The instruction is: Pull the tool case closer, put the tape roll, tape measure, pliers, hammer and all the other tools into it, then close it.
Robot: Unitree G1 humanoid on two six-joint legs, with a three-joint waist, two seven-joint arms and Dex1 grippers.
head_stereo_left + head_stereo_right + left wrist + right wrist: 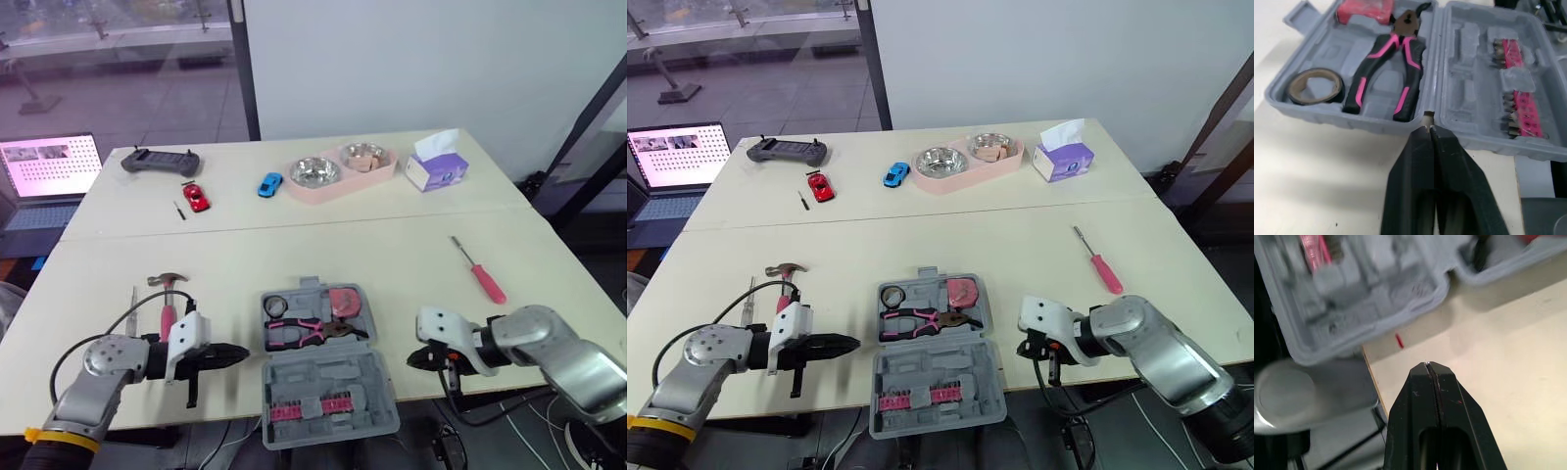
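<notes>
The case (325, 378) lies open at the table's near edge, its lid half overhanging the edge and carrying a pink bit strip (306, 407). The base half holds the pliers (304, 333), with the tape roll (274, 303) and tape measure (344, 301) behind them. The left gripper (243, 353), fingers pressed together, points at the case's left side, tip just beside the hinge. The right gripper (1427, 365), also closed and empty, sits low to the case's right. The hammer (168, 302) lies on the table behind the left gripper, a thin metal tool (132, 308) just left of it. A red screwdriver (480, 271) lies farther back on the right. On the far table are two toy cars (196, 197), a controller (161, 163), a tray (338, 191) with bowls and a tissue box (437, 168).
</notes>
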